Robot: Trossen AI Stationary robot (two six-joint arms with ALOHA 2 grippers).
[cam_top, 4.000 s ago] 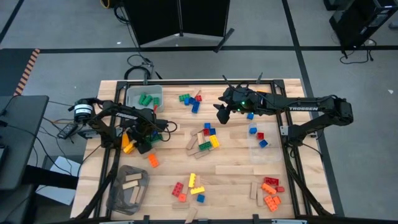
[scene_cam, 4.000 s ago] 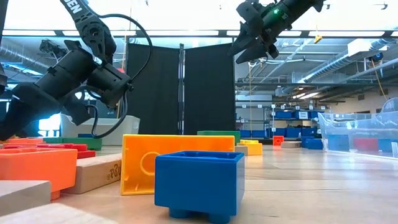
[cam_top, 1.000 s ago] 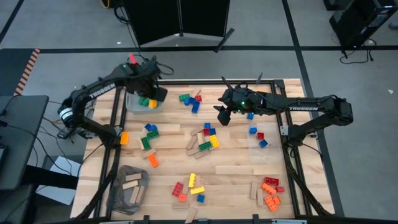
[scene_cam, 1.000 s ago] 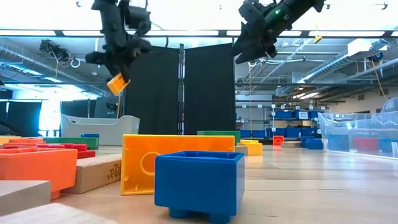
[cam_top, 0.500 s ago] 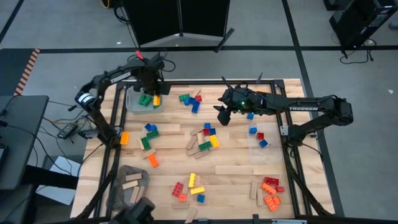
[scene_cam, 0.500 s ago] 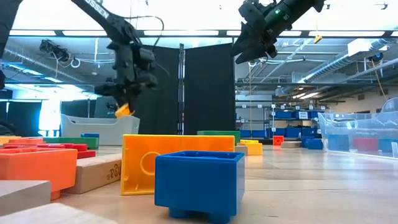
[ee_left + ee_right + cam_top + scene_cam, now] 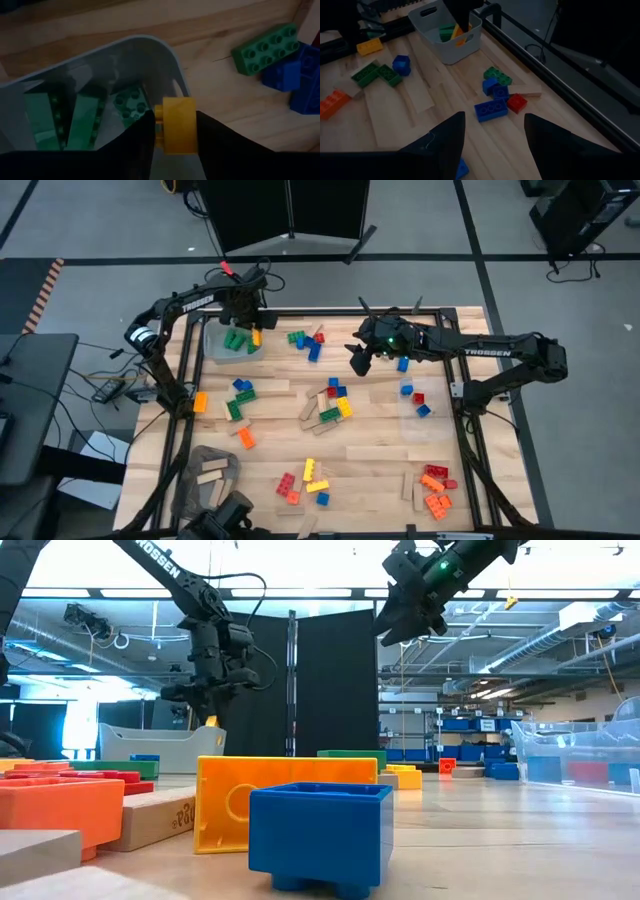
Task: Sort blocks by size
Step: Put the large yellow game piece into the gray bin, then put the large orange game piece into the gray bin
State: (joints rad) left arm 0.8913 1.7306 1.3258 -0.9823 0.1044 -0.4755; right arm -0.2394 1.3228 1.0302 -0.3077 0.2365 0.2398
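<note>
Over the grey bin [image 7: 216, 340] at the table's far-left corner, the left gripper [image 7: 174, 125] is pinching a smooth yellow studded brick [image 7: 179, 124]; right gripper [image 7: 492, 131], fingers apart and empty, is hovering mid-table.

Warehouse-like lab: storage shelving [image 7: 470, 735], exposed ceiling ducts [image 7: 540, 645].
</note>
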